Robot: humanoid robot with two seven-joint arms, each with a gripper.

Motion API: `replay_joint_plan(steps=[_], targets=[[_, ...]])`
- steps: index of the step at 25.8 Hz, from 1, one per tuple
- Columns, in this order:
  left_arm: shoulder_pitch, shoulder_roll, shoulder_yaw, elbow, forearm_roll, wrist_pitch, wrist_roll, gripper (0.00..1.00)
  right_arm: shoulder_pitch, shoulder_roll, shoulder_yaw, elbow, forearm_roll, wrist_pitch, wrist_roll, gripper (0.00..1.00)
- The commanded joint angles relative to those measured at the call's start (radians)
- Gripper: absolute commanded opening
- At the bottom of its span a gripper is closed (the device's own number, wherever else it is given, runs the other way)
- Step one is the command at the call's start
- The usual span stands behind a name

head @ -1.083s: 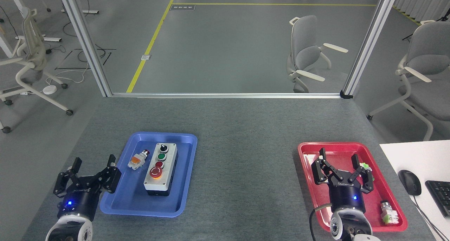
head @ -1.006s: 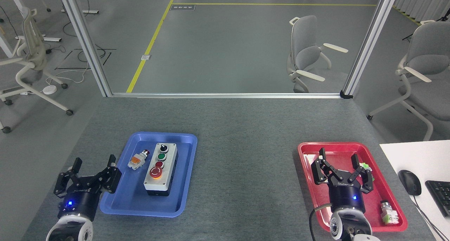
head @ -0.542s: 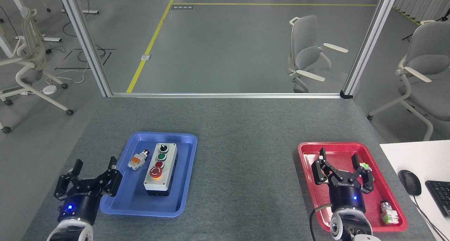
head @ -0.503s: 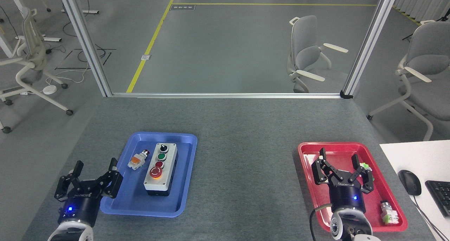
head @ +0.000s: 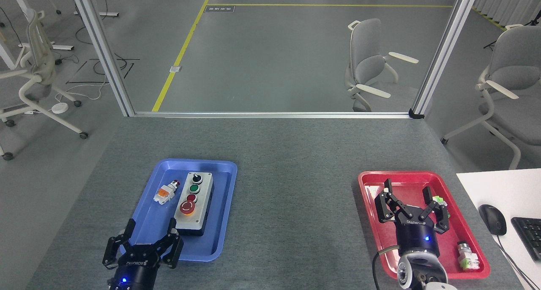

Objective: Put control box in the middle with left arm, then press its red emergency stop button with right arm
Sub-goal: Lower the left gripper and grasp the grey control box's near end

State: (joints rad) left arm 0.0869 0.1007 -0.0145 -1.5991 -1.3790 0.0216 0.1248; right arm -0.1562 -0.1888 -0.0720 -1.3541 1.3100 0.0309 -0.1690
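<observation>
Head view: oblong grey-topped black-based control box (head: 193, 205) seen untouched in blue plastic tray (head: 224, 222), not moved to bare grey felt middle (head: 296, 205). Left gripper (head: 150, 239), at 7 o'clock of box, spread wide, empty. Right gripper (head: 408, 197), spread, empty, over red plastic tray (head: 367, 178). Big red mushroom emergency stop button (head: 187, 206) judged unpressed; both steps left.

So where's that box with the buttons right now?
In the head view, the control box sits in the blue tray at left, beside a small orange switch, just ahead of the left claw.

Even, bright overhead light — soft shadows, mild floor sheen, sharp focus — no blur.
</observation>
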Motion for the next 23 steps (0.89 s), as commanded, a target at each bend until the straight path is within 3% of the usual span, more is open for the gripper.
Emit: replay_joint_plan(steps=[1,11,23], targets=[[0.005,-0.052,-0.045,0.004,-0.149,0.069,-0.010,0.99,0.000,0.000,0.000,0.000,0.000,0.000,0.000,0.99],[-0.053,-0.148,-0.094,0.211,-0.278,0.150,-0.016,0.99,0.000,0.000,-0.002,0.001,0.000,0.000,0.000,0.99],[-0.210,-0.157,-0.090,0.446,-0.259,0.196,-0.063,0.99,0.000,0.002,-0.002,0.001,0.000,0.000,0.000,0.99]])
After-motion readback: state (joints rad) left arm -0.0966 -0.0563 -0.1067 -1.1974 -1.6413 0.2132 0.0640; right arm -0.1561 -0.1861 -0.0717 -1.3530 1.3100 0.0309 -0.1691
